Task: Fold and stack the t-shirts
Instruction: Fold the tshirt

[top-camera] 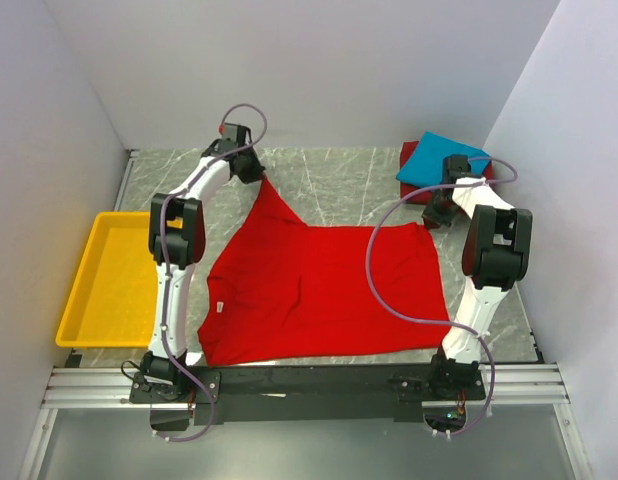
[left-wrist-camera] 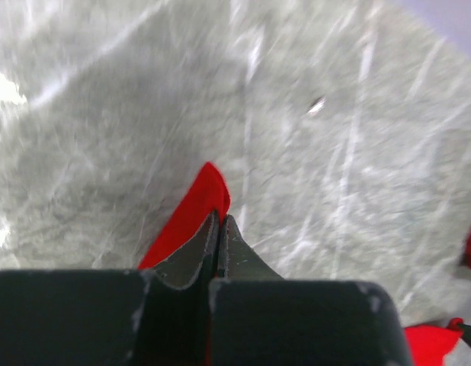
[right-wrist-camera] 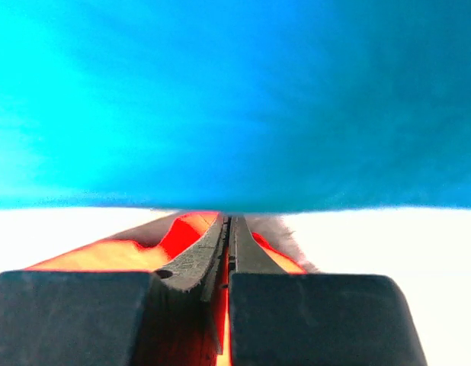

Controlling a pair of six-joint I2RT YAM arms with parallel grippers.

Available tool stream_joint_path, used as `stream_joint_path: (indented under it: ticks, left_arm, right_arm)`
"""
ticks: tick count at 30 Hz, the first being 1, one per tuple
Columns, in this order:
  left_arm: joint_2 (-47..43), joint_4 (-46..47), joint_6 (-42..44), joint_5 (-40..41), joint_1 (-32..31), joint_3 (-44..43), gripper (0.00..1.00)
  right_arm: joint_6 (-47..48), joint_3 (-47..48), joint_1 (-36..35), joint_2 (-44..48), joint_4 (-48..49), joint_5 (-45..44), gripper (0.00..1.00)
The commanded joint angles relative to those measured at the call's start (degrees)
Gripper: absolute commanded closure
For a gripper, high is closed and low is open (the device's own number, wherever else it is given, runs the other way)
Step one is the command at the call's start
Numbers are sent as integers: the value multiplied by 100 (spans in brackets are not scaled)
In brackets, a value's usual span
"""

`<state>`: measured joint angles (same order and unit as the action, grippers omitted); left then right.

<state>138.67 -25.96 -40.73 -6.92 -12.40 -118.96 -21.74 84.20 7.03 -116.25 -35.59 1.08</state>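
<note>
A bright red t-shirt (top-camera: 319,290) lies spread on the marble table, its white neck label (top-camera: 220,305) at the near left. My left gripper (top-camera: 257,172) is shut on the shirt's far-left point, pulled up into a peak; in the left wrist view red cloth (left-wrist-camera: 193,217) pokes out between the shut fingertips of that gripper (left-wrist-camera: 220,217). My right gripper (top-camera: 436,215) is shut on the shirt's far-right corner, and red cloth (right-wrist-camera: 186,229) shows round its jaws (right-wrist-camera: 229,219). A folded turquoise-blue t-shirt (top-camera: 439,160) (right-wrist-camera: 235,99) rests on a darker red one (top-camera: 407,155) at the back right.
A yellow plastic tray (top-camera: 104,280) stands at the table's left edge. White walls close in the left, back and right sides. The arms' bases and a metal rail (top-camera: 309,385) run along the near edge.
</note>
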Motion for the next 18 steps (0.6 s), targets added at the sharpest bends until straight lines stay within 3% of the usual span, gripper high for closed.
stream_joint_path:
  ticks: [1,13,18]
  left_arm:
    - [46,345,30,-213,124,-479,100]
    - [-24,706,-22,-618,449,-910,100]
    - [-558,706,-400,-828,528,-368,100]
  right_arm:
    - [29,474,-70,-3,-193,-99,100]
    - [38,1748,-114,-495,-562,-99,100]
    - [91,1925,-140,-426,-572,-73,100]
